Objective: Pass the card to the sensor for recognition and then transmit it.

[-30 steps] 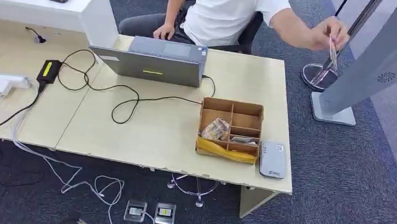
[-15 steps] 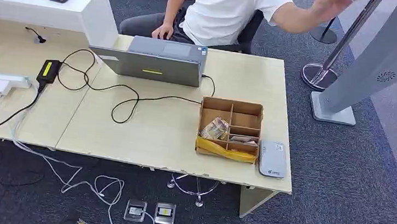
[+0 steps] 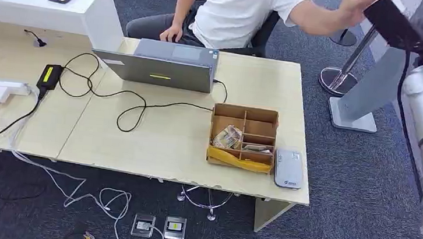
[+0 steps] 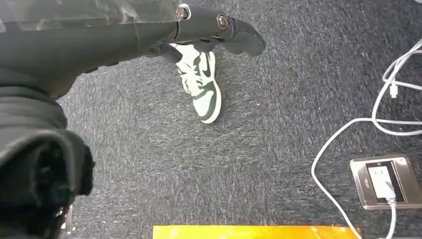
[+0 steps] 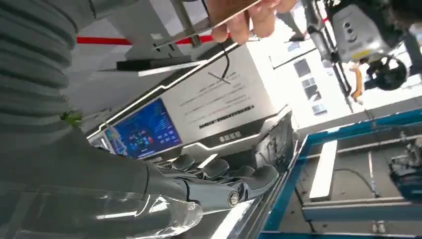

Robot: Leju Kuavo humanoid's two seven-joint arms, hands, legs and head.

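Up beside the kiosk [image 5: 214, 104], the card [image 5: 226, 7] sits pinched flat in a person's hand [image 5: 249, 20], apart from the right hand [image 5: 219, 179], whose dark fingers lie stretched out and empty before the kiosk's glossy panel. Thin, stiff and smooth, the card could slip off those hard plastic fingers if they close late or catch just an edge. Well below the kiosk, the left hand [image 4: 199, 30], empty and loosely extended, hangs over coarse grey carpet [image 4: 273, 149].

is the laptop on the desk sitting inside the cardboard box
No, the laptop stands on the bare desk behind the cardboard box, apart from it.
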